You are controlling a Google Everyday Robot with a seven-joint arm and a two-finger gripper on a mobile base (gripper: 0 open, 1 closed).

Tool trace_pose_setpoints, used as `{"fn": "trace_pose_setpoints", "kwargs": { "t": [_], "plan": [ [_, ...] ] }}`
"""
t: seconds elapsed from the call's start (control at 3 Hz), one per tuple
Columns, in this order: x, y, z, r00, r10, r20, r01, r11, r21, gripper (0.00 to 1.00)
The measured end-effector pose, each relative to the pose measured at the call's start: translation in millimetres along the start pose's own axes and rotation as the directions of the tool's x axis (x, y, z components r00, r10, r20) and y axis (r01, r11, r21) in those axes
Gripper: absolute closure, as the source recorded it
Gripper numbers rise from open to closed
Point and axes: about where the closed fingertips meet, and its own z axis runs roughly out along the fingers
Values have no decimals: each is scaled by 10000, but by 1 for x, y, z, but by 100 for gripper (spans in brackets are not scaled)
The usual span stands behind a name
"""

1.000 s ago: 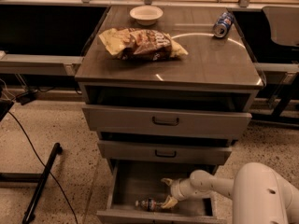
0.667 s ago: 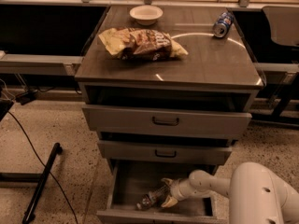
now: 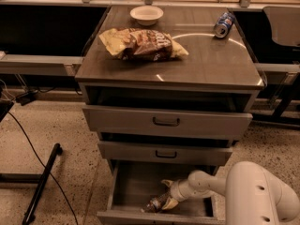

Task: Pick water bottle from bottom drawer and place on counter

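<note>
The bottom drawer (image 3: 126, 186) of the cabinet stands pulled open. The small water bottle (image 3: 153, 204) is in it near the front, lying at an angle. My gripper (image 3: 167, 194) reaches down into the drawer from the right, with a fingertip (image 3: 167, 183) above the bottle and the other one below it, open around the bottle's right end. The counter (image 3: 211, 64) is the glossy dark top of the cabinet above.
On the counter lie a chip bag (image 3: 143, 43), a white bowl (image 3: 146, 14) and a blue soda can (image 3: 223, 25) on its side. The two upper drawers (image 3: 166, 122) stick out a little. A black stand and cable (image 3: 40, 182) lie on the floor at left.
The bottle, which lay flat on the drawer floor, is now turned at an angle between the gripper's open fingers. The arm has barely shifted.
</note>
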Motion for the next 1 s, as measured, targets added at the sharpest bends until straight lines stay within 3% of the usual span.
{"fn": "trace_pose_setpoints", "kwargs": {
  "t": [0.67,1.0],
  "plan": [
    [-1,4,7,9984,-538,-172,533,9982,-277,27],
    [-2,5,10,9970,-768,-54,764,9957,-531,54]
  ]
}}
